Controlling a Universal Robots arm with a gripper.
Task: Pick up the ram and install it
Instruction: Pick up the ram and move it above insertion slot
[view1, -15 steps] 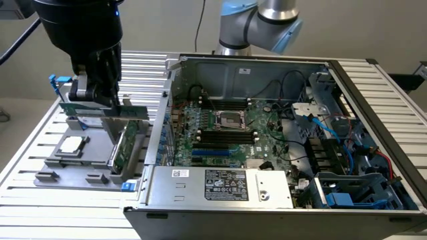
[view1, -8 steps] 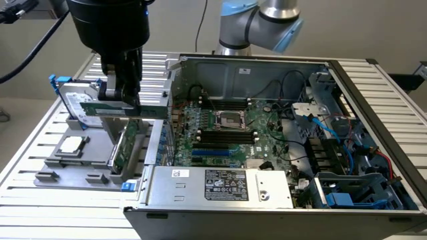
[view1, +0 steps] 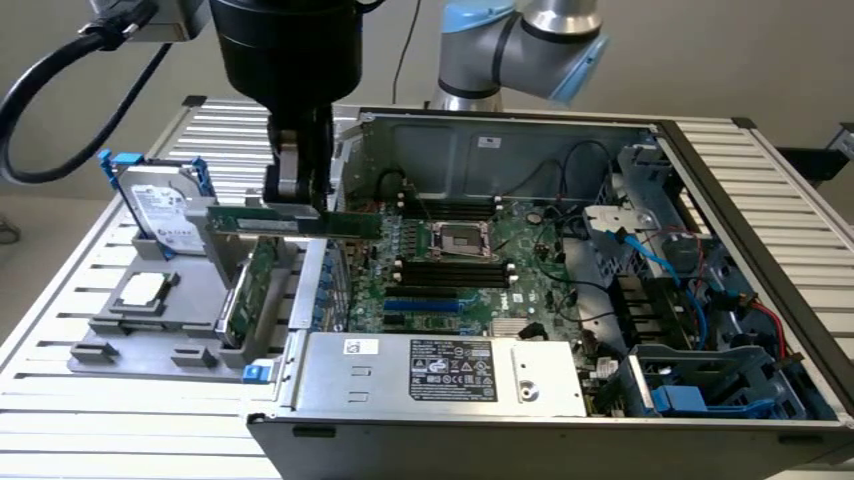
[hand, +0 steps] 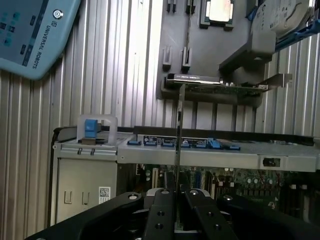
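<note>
Ram (view1: 354, 225) in hand (view1: 296, 198), expansion card (view1: 248, 290) just beside.

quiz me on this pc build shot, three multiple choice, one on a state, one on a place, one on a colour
1. The tool is:
A open and empty
B shut on the ram
C shut on a screwdriver

2. The hard drive is:
A in the tool
B flat on the floor
C upright on the grey tray

3. The hard drive's frame is:
A blue
B red
C yellow

Answers:
1 B: the tool clamps the thin green stick, which the wrist view shows edge-on.
2 C: it stands on edge on the tray at the exterior view's left.
3 A: blue plastic runs round its sides.
</note>
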